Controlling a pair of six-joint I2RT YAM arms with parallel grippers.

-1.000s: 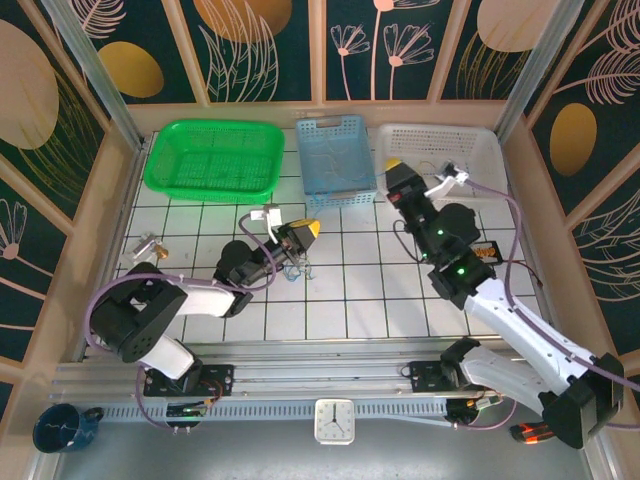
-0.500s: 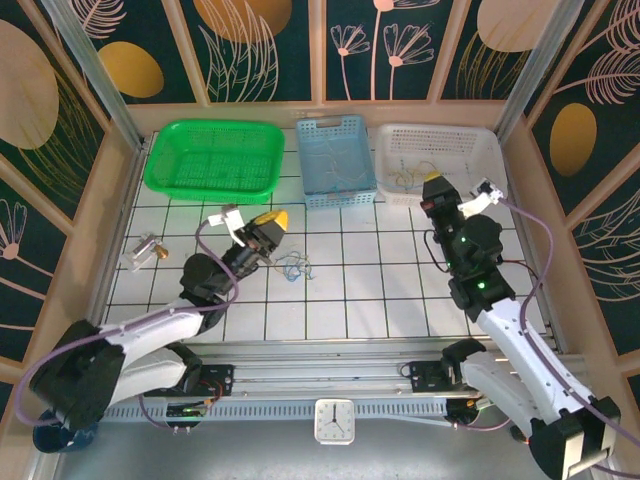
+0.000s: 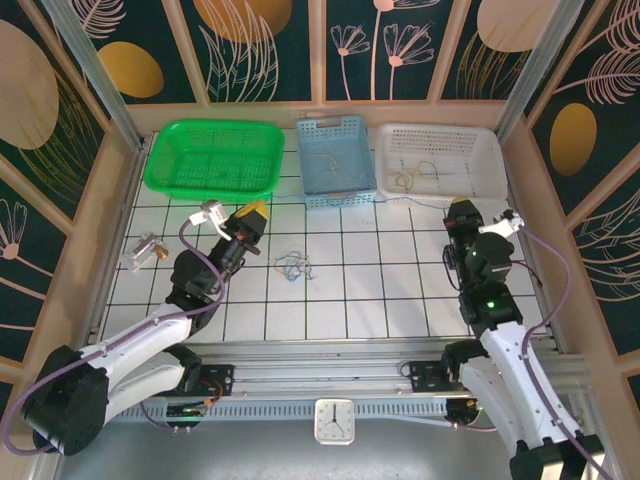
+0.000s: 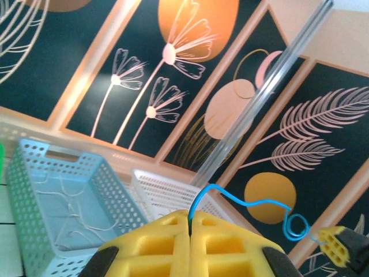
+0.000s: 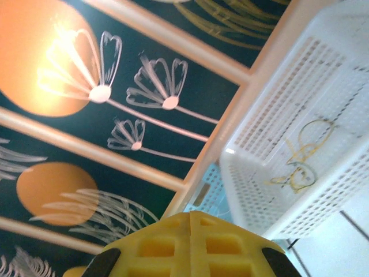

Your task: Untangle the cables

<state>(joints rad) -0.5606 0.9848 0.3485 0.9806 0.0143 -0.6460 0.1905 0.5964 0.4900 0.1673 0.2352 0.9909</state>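
My left gripper (image 3: 254, 211) is clamped on a blue wire (image 4: 242, 203); my right gripper (image 3: 459, 208) is closed on the wire's other end. The tangle of cables (image 3: 293, 266) lies on the table (image 3: 380, 290) at four o'clock from the left gripper, which I judge nearer.

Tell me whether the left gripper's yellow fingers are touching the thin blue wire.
Touching. In the left wrist view the thin blue wire comes out of the seam between the left gripper's shut yellow fingers.

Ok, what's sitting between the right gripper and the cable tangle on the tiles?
Nothing: in the top view the table is bare tiles from the right gripper across to the cable tangle.
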